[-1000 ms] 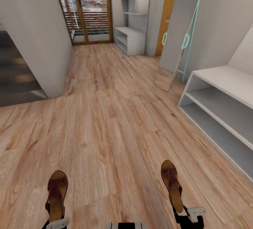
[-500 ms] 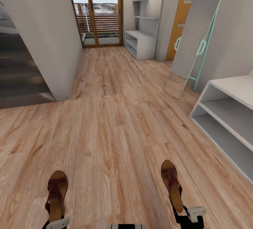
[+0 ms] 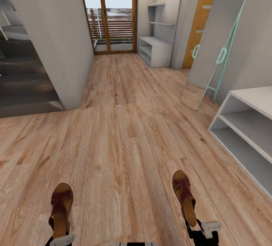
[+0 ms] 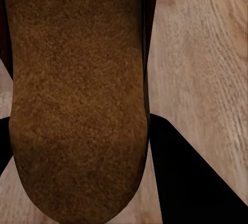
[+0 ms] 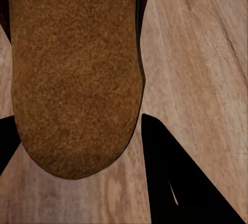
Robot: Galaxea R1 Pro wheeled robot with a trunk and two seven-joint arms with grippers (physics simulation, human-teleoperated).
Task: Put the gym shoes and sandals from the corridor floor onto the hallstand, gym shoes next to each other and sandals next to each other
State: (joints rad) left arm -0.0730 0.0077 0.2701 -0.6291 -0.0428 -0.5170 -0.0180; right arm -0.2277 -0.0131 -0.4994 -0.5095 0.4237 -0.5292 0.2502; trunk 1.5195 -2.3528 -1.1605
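Nearest, the left claw (image 3: 60, 239) grips one brown strappy sandal (image 3: 61, 210) by its heel, and the right claw (image 3: 199, 230) grips the other sandal (image 3: 184, 197), both held above bare wood-grain corridor floor (image 3: 124, 136). A grey two-shelf bench (image 3: 245, 132) borders the right edge; the light-grey hallstand (image 3: 155, 45) stands far down the open corridor, beside glass doors (image 3: 113, 15).
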